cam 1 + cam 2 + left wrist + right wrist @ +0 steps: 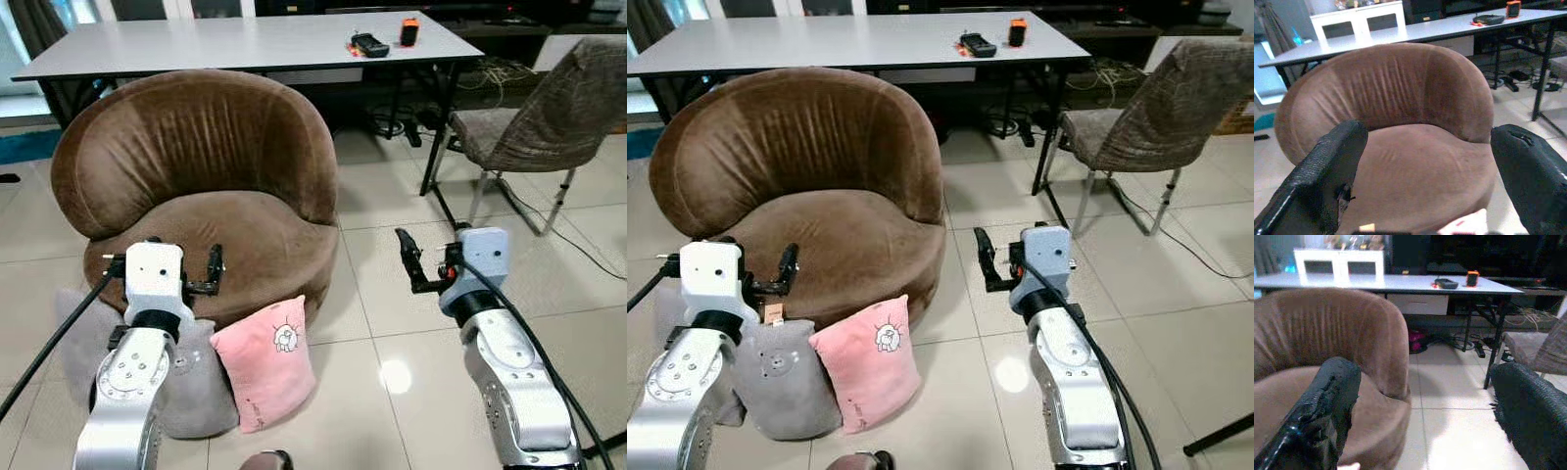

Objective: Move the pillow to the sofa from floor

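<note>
- Right now my left gripper (171, 266) hangs in the air over the front edge of the sofa (196, 186), fingers spread apart with nothing between them.
- My right gripper (429, 260) is raised over the tiled floor (392, 294) just to the right of the sofa, and its fingers also stand apart and hold nothing.
- Down below, the pink pillow (266, 360) stands on the floor, leaning against the sofa's front. It has a small cartoon figure printed on its face and sits between my two arms, nearer my left one.
- Beside it, on its left and touching it, a grey pillow (784, 377) rests on the floor as well, partly hidden by my left arm.
- Through the left wrist view I look along my fingers (1322, 181) at the round brown sofa seat, with a pink corner of the pillow showing low at the edge.
- Behind the sofa a long white bench (245, 44) carries a black device (370, 44) and an orange and black object (409, 31).
- Off to the right, a grey fabric chair (549, 117) with metal legs stands on the tiles, with cables trailing near it.
</note>
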`<state>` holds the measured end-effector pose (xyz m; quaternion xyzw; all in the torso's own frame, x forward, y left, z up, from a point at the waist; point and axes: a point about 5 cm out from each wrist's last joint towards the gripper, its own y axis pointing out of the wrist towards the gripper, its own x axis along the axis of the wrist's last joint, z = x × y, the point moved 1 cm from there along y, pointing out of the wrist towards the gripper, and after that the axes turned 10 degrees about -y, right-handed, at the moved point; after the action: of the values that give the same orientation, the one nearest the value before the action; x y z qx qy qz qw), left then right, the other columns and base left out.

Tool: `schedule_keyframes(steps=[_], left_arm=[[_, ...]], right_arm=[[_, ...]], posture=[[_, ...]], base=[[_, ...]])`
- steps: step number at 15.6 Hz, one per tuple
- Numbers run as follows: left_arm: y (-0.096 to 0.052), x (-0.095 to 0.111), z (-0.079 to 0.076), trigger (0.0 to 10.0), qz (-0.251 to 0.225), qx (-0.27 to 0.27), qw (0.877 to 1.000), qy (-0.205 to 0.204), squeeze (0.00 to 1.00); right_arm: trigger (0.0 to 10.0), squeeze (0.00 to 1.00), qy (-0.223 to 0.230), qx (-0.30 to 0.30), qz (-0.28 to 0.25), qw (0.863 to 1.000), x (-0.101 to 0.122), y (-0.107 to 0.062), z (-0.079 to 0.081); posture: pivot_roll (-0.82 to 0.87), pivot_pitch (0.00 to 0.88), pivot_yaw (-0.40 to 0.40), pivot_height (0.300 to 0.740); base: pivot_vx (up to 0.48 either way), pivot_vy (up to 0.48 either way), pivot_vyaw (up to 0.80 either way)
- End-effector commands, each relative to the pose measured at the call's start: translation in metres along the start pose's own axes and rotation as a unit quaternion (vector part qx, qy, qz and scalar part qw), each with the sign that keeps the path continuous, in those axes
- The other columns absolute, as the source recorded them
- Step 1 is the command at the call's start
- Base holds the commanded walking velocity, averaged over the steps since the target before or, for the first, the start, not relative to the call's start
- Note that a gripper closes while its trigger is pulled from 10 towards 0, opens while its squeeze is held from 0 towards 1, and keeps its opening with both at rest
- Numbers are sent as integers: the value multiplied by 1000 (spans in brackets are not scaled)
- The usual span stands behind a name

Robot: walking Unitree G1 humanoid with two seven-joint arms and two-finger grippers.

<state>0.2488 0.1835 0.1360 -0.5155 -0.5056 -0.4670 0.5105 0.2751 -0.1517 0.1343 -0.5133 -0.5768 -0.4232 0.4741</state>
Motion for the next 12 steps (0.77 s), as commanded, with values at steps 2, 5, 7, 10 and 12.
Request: schedule_keyframes(steps=[2,5,7,10,12], left_arm=[[1,-1,-4,10000,3,-15,1000,-6,0],[2,0,-6,10000,1,-20,1000,-8,0],[2,1,-6,10000,0,-21,1000,-9,0],[1,1,-2,10000,0,-19,1000,-6,0],[1,2,-2,10000,-1,-20,1000,-5,0]], right_arm=[[10000,0,-16,-22,-8,1000,5,0,-8],[10000,0,-33,-39,-30,998,8,3,-12],[10000,0,17,-10,-10,1000,3,2,-7],[10000,0,20,-3,3,1000,-2,2,-7],[10000,0,0,3,6,1000,-3,3,-6]], posture=[[-59,0,23,740],[-56,0,22,740],[-46,0,16,740],[-42,0,15,740],[-42,0,16,740]], base=[[0,0,0],[0,0,0],[137,0,0],[296,0,0],[298,0,631]])
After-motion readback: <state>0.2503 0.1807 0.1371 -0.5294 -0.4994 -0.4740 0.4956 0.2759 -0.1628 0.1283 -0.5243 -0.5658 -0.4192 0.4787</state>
